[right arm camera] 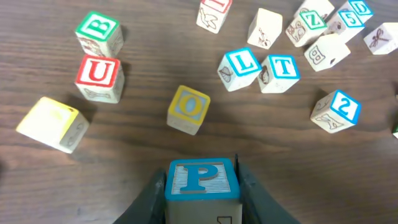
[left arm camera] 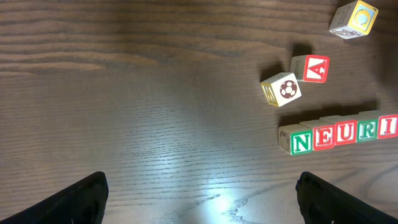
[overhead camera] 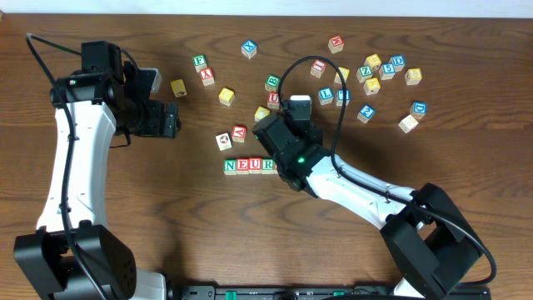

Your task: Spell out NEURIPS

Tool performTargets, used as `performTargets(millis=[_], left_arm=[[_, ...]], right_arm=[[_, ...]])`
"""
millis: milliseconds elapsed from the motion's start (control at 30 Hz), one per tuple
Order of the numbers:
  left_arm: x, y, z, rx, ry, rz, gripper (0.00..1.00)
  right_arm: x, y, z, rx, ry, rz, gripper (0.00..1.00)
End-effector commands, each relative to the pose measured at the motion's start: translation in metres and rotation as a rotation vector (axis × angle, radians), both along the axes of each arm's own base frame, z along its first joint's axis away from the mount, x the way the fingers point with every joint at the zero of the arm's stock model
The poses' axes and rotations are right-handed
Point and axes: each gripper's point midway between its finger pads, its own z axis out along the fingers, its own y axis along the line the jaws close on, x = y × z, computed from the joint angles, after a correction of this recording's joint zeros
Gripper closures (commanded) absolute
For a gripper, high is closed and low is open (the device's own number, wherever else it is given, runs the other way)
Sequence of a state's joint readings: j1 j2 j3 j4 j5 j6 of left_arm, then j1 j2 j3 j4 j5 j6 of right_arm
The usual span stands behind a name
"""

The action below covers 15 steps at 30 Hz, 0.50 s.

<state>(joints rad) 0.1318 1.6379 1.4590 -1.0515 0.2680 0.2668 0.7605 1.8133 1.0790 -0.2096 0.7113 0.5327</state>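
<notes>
A row of cubes spells N [left arm camera: 301, 142], E [left arm camera: 323, 138], U [left arm camera: 345, 134], R [left arm camera: 367, 130], I [left arm camera: 388, 127] in the left wrist view. The overhead view shows that row [overhead camera: 249, 166] just left of my right arm, with its I end hidden. My right gripper [right arm camera: 201, 194] is shut on the blue P cube [right arm camera: 202, 177]. From above the gripper [overhead camera: 283, 132] covers the cube, just beyond the row's right end. My left gripper [left arm camera: 199, 200] is open and empty, up and left of the row [overhead camera: 171, 119]. I cannot pick out the yellow S cube.
Ahead of the P cube lie a yellow O [right arm camera: 188, 107], a red U [right arm camera: 97, 73], a green B [right arm camera: 99, 29], a plain yellow cube [right arm camera: 53, 124], and blue L [right arm camera: 239, 64], T [right arm camera: 280, 67] and 2 [right arm camera: 339, 107]. A red A [left arm camera: 314, 67] and a football cube [left arm camera: 283, 89] sit behind the row.
</notes>
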Motion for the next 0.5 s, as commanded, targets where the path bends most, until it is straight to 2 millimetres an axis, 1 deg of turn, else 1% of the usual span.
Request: performTargets(millis=[0,133,300,467], left_arm=[[0.002,-0.002,0.011,-0.003,-0.033,-0.016,0.05],[0.002,-0.002,0.011,-0.004,-0.032,-0.015,0.05],[0.002,-0.002,0.011,-0.004,-0.033,-0.016,0.05],[0.002,-0.002,0.011,-0.003,-0.033,-0.015,0.05]], right_arm=[[-0.006,-0.016,-0.019,-0.051,-0.003,-0.035,0.89],[-0.007,-0.02,-0.026,-0.036,-0.013,-0.045,0.87],[-0.008,-0.024,-0.029,-0.027,-0.009,-0.055,0.86],[-0.008,-0.032,-0.033,-0.021,-0.004,-0.079,0.85]])
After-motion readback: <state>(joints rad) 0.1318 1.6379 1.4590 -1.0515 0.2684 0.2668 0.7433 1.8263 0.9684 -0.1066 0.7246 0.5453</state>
